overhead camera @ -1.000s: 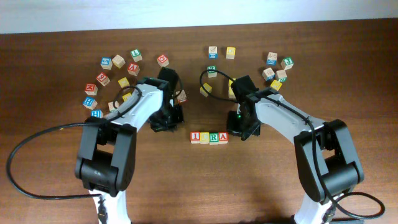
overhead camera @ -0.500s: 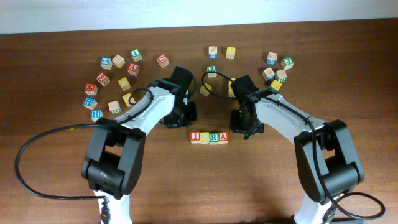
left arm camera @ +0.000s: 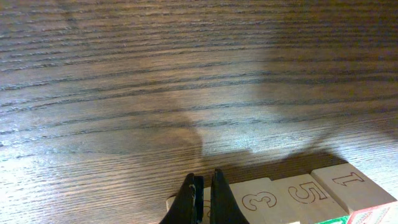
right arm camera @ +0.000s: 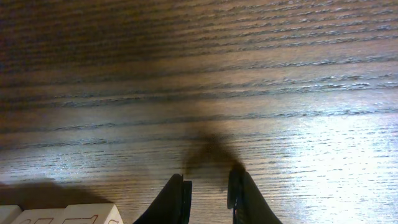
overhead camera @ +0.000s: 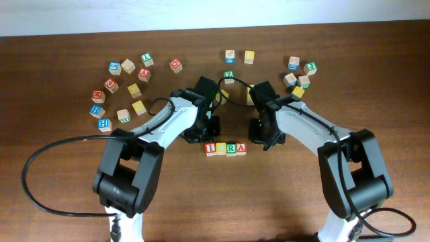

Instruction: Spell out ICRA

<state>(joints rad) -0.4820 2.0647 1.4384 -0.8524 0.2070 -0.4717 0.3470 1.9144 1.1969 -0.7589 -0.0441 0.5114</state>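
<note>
ICRA cubes (overhead camera: pixel 226 148) could get knocked.
Your closed left end effector (left arm camera: pixel 203 178) and slightly parted, empty right end effector (right arm camera: pixel 207 180) flank them; sideways drift would scatter them.

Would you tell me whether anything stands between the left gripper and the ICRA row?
Nothing visible does. The shut left gripper sits right at the I end of the ICRA row, with only bare table around it.

Soft even light, pale glare and dark shadows on the table (right arm camera: pixel 348 143)
</note>
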